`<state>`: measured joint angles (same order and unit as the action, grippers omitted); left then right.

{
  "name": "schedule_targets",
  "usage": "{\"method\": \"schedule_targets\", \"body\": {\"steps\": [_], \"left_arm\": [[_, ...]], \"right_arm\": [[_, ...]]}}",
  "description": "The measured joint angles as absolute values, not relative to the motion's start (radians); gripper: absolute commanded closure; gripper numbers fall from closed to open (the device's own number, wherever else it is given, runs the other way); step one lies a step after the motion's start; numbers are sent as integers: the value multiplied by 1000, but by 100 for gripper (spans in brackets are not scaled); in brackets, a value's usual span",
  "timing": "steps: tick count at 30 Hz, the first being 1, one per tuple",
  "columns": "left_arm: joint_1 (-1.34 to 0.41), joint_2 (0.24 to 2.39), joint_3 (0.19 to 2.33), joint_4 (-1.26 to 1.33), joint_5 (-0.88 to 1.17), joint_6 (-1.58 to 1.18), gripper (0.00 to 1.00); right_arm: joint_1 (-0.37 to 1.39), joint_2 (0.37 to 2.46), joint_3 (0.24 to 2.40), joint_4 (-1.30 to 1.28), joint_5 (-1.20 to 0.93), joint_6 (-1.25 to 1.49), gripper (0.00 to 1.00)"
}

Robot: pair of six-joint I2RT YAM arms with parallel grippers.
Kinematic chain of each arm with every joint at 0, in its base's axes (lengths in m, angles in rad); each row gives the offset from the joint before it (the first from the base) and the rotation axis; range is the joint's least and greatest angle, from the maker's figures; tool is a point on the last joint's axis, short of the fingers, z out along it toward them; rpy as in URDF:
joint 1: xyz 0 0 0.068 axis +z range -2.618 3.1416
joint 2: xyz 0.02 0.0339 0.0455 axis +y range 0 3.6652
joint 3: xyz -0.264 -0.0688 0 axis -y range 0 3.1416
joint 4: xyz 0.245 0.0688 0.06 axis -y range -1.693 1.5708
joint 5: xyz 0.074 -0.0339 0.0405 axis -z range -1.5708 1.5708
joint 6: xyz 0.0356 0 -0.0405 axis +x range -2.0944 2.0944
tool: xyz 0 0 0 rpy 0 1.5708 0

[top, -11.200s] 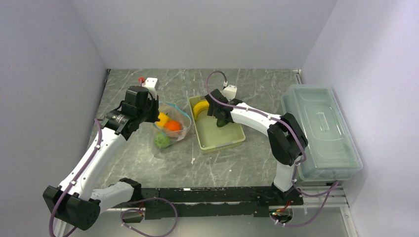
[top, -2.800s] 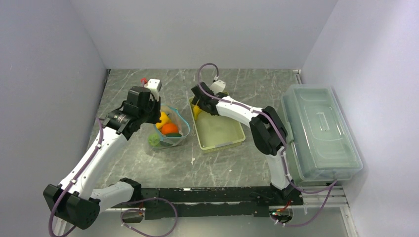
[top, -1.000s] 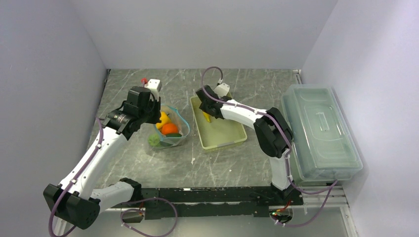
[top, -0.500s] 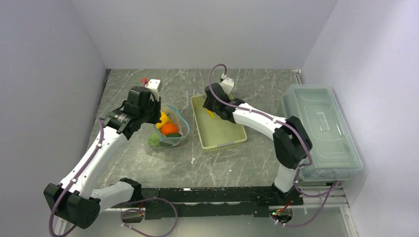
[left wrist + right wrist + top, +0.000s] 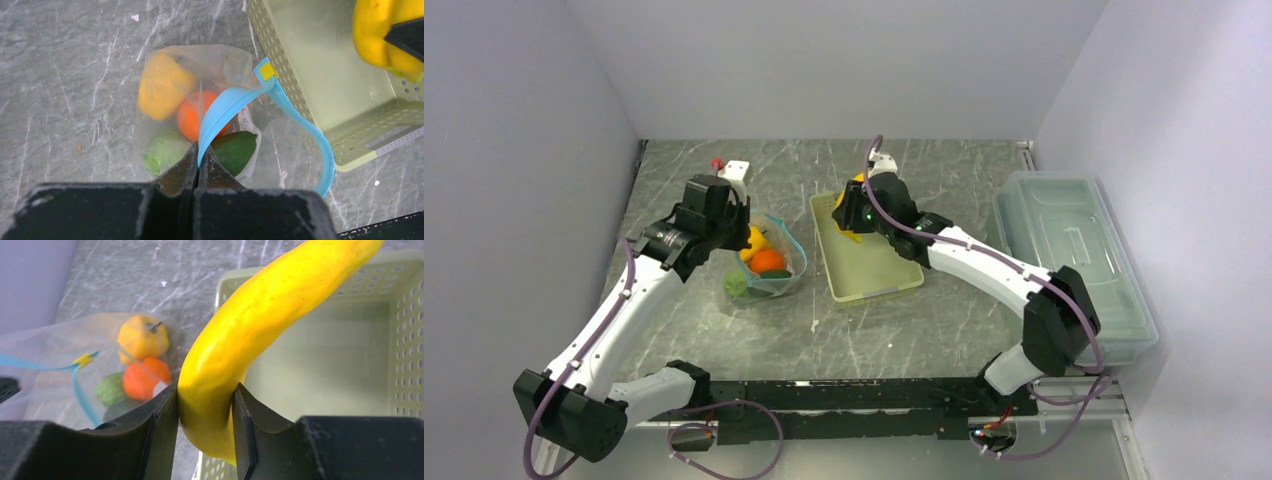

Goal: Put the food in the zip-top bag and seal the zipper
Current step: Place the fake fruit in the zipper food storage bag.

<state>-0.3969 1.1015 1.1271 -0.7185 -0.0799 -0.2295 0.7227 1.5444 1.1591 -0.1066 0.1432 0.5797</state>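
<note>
The clear zip-top bag [image 5: 769, 262] lies left of the basket, its mouth held up and open. My left gripper [image 5: 200, 150] is shut on the bag's light-blue zipper [image 5: 227, 107] strip. Inside the bag lie a yellow-orange pepper [image 5: 162, 92], an orange-red round fruit [image 5: 192, 120], a green ball [image 5: 162, 155] and a dark green piece [image 5: 235, 150]. My right gripper [image 5: 205, 400] is shut on a yellow banana [image 5: 250, 335], held above the basket's left end, near the bag's mouth. In the top view the banana [image 5: 854, 225] shows below the right wrist.
The pale yellow-green perforated basket [image 5: 879, 285] stands at the table's middle with nothing else showing inside. A large clear lidded box [image 5: 1074, 265] sits along the right wall. Grey walls close in the left, back and right sides.
My right arm has lifted the banana out of the basket and swung its wrist up and a little right. The left gripper and the bag have stayed put.
</note>
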Motion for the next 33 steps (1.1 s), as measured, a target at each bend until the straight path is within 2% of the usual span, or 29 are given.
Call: {"method": "schedule_targets", "body": {"steps": [8,21,33], "left_arm": [[-397,1103,1127,-719,-79,-229,100],[-401,1102,1127,-719,-76,-229,100],[-406,1095,1127,-719,-72,-229,100]], "right_arm": [[721,1410,1117,-104,13,461,100],[692,1320,1115,-188,-437,279,100],[689,1287,1168,-263,-789,277,100]]}}
